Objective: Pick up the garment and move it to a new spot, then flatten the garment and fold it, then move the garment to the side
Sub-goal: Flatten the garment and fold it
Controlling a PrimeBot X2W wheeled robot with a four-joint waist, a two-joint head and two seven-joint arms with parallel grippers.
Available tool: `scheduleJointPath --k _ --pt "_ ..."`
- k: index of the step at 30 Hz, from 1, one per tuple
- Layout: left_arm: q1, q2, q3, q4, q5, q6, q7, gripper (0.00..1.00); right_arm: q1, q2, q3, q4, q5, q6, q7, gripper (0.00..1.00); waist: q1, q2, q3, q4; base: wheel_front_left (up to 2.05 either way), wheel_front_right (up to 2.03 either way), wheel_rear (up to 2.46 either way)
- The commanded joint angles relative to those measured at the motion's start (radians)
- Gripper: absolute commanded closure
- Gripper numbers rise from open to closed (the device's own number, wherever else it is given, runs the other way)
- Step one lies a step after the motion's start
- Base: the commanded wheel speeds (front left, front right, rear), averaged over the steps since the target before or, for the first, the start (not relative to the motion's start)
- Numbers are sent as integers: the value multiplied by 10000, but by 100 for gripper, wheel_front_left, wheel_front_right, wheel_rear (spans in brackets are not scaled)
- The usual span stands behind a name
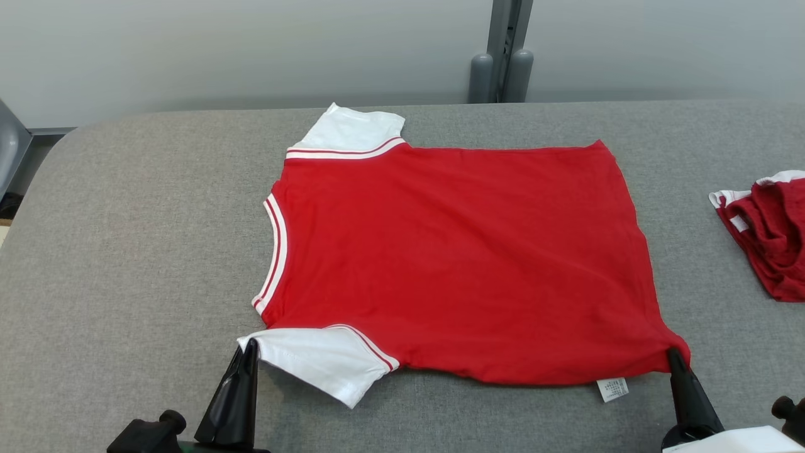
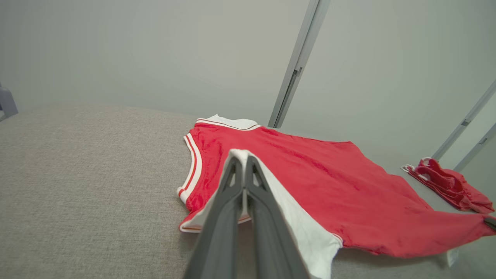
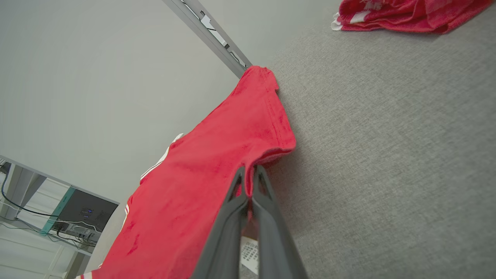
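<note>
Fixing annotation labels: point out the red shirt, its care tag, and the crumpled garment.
red shirt (image 1: 453,251): head view, middle of the flat red body.
care tag (image 1: 612,389): head view, centre of the white label at the near hem.
crumpled garment (image 1: 770,239): head view, red folds in its middle.

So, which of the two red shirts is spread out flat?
The middle shirt, held by the left gripper and right gripper; the crumpled shirt lies at the right.

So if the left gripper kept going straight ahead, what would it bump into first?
The left gripper is shut on the white sleeve. Straight on, it would probably meet the shirt's red body first; depth is unclear.
</note>
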Motion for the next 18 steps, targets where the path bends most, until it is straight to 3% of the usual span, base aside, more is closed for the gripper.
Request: scheduleJointPath --k 1,10,18 --pt "-197 36 27 88 10 -56 -55 100 -119 -42 13 70 -63 5 -117 100 1 -1 -8 12 0 0 0" --pt "-872 -32 -79 936 -27 -282 -235 100 -497 -52 273 1024 186 5 -225 100 1 -1 2 30 0 0 0" --pt "-2686 50 -372 2235 207 -705 -313 100 -1224 -29 415 1497 908 5 -414 100 1 -1 300 -19 0 0 0"
